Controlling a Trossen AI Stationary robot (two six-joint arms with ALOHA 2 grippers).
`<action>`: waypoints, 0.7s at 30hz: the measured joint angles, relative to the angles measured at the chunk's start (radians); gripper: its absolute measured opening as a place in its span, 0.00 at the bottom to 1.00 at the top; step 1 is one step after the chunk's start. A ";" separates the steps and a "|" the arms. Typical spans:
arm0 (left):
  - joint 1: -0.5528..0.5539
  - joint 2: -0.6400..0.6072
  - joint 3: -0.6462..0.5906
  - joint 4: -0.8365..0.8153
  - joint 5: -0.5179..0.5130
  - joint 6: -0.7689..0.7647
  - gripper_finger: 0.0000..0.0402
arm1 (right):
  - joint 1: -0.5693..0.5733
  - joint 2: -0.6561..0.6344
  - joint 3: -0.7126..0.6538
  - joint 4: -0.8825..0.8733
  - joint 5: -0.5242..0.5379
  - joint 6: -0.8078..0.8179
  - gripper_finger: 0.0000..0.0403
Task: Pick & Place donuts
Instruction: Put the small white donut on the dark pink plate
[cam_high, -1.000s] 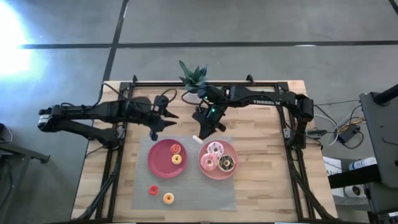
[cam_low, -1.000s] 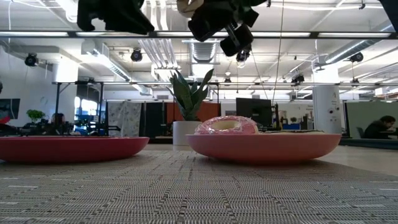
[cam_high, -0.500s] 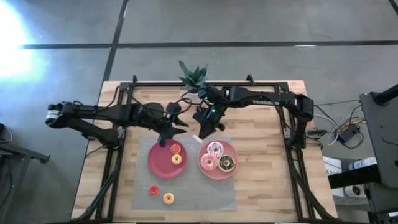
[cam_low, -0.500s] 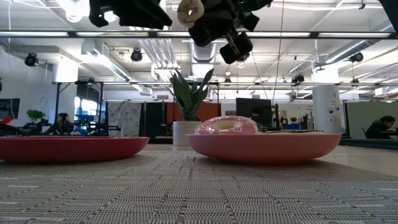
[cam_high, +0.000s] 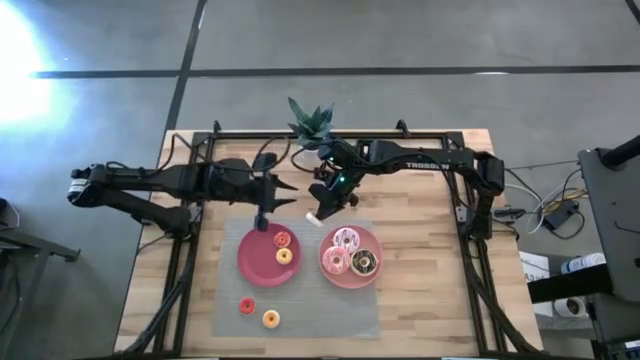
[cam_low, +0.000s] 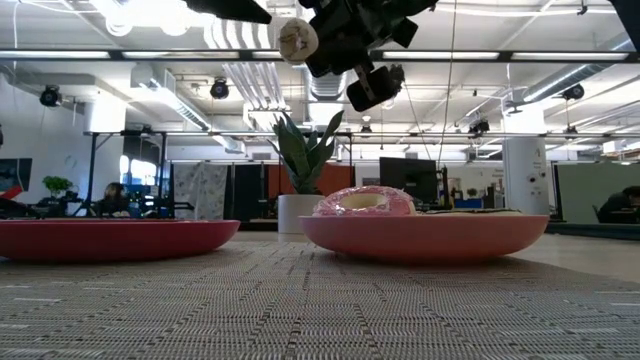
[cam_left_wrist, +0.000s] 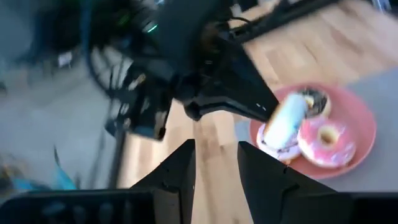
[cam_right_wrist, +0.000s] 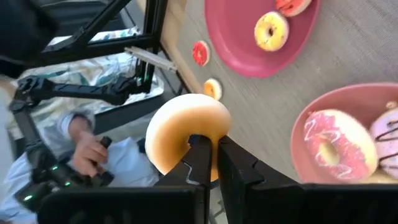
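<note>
Donuts sit mostly on two plates below the claws: the pink plate (cam_high: 351, 258) just under the right claw (cam_high: 318, 213) carries a sprinkled pink donut (cam_high: 346, 239), a pink donut (cam_high: 335, 262) and a chocolate donut (cam_high: 363, 263), while the red plate (cam_high: 268, 254) under the left claw (cam_high: 263, 214) holds a small red donut (cam_high: 282, 240) and a yellow donut (cam_high: 284, 256). Two more small ones, red (cam_high: 246, 306) and orange (cam_high: 270, 319), lie on the grey mat (cam_high: 225, 318) well beyond the left claw. The right claw is clenched on a pale tan donut (cam_right_wrist: 186, 132), held in the air above the tabletop (cam_high: 420, 300); half a second ago it hung slightly higher. The left claw, raised a little since then, hovers with fingers (cam_left_wrist: 180, 171) parted and nothing between them.
</note>
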 joint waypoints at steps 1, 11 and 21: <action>0.003 -0.001 0.000 -0.003 0.002 -0.063 0.23 | 0.001 0.000 0.000 0.000 0.012 -0.006 0.03; 0.009 0.017 -0.003 -0.005 0.082 -0.648 0.23 | 0.023 -0.013 0.000 0.021 0.459 -0.091 0.03; 0.025 0.021 -0.011 -0.038 0.039 -0.631 0.23 | 0.048 -0.022 0.010 0.036 0.599 -0.117 0.03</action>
